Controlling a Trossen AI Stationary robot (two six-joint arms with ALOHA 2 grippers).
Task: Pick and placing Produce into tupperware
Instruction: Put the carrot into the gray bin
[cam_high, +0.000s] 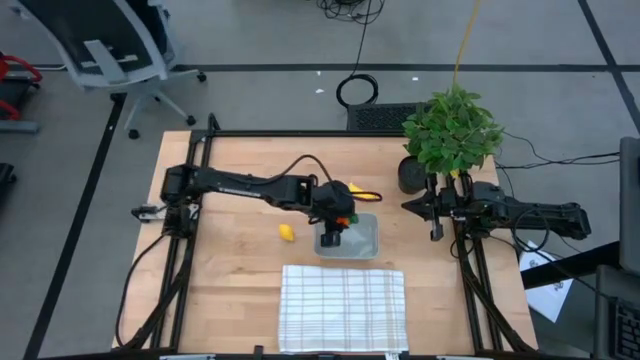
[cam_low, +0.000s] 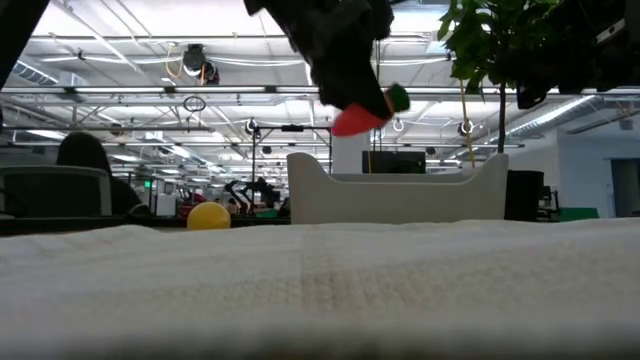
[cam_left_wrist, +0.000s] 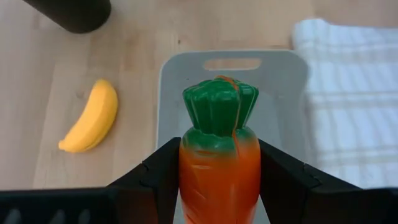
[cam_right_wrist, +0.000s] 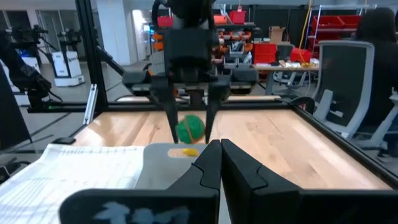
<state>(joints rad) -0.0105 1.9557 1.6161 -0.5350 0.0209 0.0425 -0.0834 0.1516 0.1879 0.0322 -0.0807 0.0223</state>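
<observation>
The left pincer (cam_high: 334, 226) is gripping the orange plastic carrot with green top (cam_left_wrist: 219, 158) above the shallow translucent grey container (cam_high: 362, 240) at frame centre. The right pincer (cam_high: 436, 232), fingers pressed together, is waiting at right.

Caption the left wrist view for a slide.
Left end effector holds the carrot above the empty tupperware, banana beside it.

Two black jointed arms, each ending in a dark two-fingered hand (cam_high: 331, 236).
</observation>
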